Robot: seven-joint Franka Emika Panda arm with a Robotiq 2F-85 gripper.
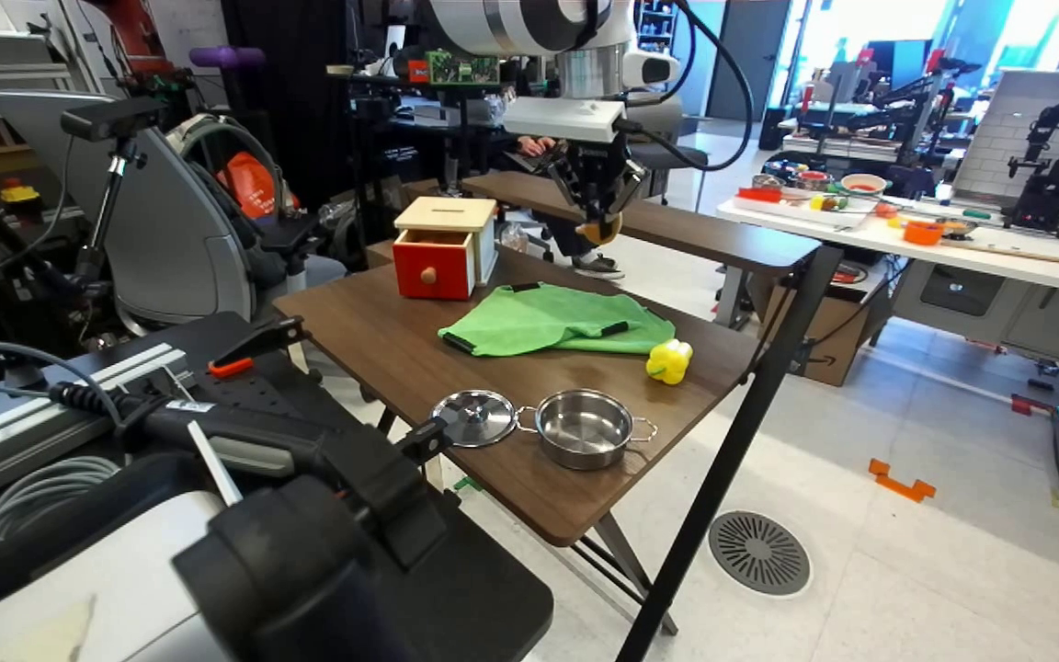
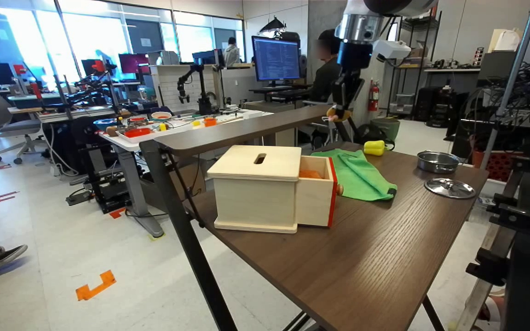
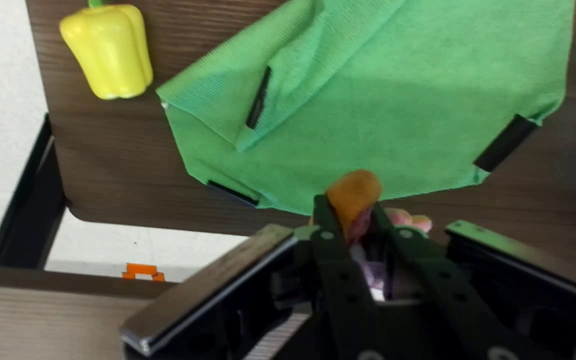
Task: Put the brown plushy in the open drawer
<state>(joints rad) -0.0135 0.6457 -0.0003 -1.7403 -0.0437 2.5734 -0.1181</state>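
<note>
The brown plushy (image 1: 601,231) looks orange-brown with pinkish parts. My gripper (image 1: 596,217) is shut on it and holds it in the air, above the table's far side; this also shows in an exterior view (image 2: 338,114). In the wrist view the plushy (image 3: 354,192) is pinched between the fingertips (image 3: 350,207), over the edge of the green cloth. The open drawer (image 1: 435,268) has a red front with a round wooden knob and is pulled out of a pale wooden box. In an exterior view the drawer (image 2: 314,202) has something orange inside; I cannot tell what.
The green cloth (image 1: 552,317) lies beside the box. A yellow pepper (image 1: 669,361) sits near the table's edge. A metal pot (image 1: 585,428) and its lid (image 1: 476,418) stand at a table corner. A raised shelf (image 2: 246,131) runs along one table side, near the gripper.
</note>
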